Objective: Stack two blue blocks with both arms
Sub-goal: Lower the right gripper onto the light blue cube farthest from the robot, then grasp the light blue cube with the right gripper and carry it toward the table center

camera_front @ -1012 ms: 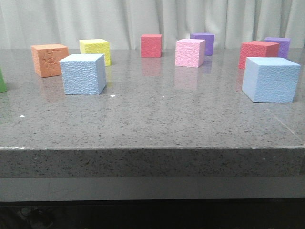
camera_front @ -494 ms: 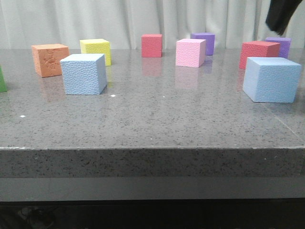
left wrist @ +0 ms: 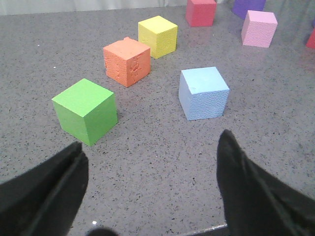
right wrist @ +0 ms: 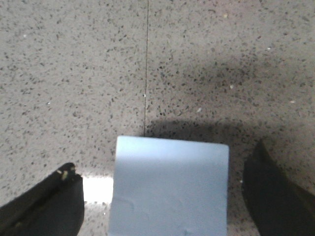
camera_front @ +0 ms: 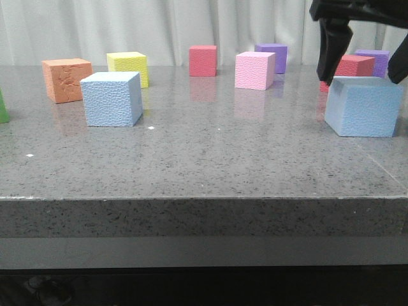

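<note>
1. Right pincer (camera_front: 363,69) hovers spread wide over the right blue block (camera_front: 362,106), which sits on the bench (camera_front: 210,159).
2. Lower squarely, fingers either side, before closing.
3. Left pincer (left wrist: 152,189) is also apart, high up and well away from the left blue block (left wrist: 204,93).

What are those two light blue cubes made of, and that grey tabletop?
The left blue cube looks like soft foam: matte, with a pebbled skin. The right blue cube seems the same, its top smoother with small dents in the right wrist view. The tabletop looks like polished speckled stone or a stone-look composite: it faintly mirrors the cubes.
</note>
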Action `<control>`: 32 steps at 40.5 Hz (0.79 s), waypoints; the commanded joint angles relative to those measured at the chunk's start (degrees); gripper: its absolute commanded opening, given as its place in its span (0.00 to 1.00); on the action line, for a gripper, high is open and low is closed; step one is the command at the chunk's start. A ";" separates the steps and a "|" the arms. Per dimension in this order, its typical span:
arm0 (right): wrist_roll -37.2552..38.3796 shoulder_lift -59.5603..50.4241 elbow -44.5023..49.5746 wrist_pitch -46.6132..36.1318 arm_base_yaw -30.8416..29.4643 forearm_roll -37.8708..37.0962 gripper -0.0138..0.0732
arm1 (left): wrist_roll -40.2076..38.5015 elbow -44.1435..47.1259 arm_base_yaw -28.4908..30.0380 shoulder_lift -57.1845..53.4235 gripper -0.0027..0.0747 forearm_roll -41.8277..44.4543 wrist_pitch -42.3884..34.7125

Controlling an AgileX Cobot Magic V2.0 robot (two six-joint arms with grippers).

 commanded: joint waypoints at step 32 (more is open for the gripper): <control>-5.13 0.77 -7.22 2.57 0.68 -0.16 0.63 | -0.41 -1.99 -0.43 0.73 0.73 -0.03 -3.61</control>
